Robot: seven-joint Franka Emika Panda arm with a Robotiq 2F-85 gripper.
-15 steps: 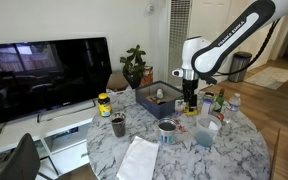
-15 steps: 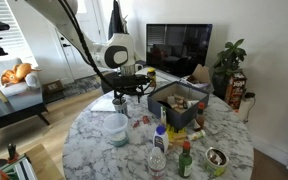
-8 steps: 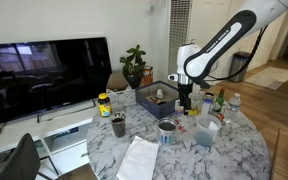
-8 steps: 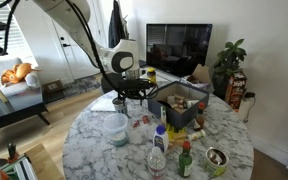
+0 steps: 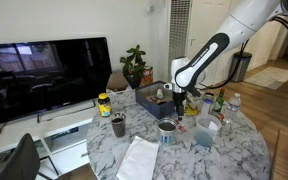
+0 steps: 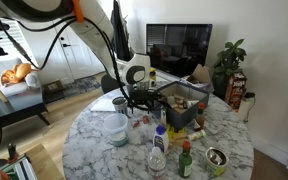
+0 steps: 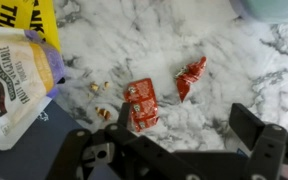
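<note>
Two sauce pkts are lying on the marble table in the wrist view: the flat red packet at frame ctr and the crumpled red packet just up-right of it, apart, w/ small crumbs sitting to the left. The gripper is hovering at the bottom edge w/ jaws spread wide, gripping nothing, the flat red packet lying nearest, just above it in frame. A fruit & vegetable pouch is lying at mid-left below a yellow pack at upper left, and a pale blue bowl is showing at top right.
</note>
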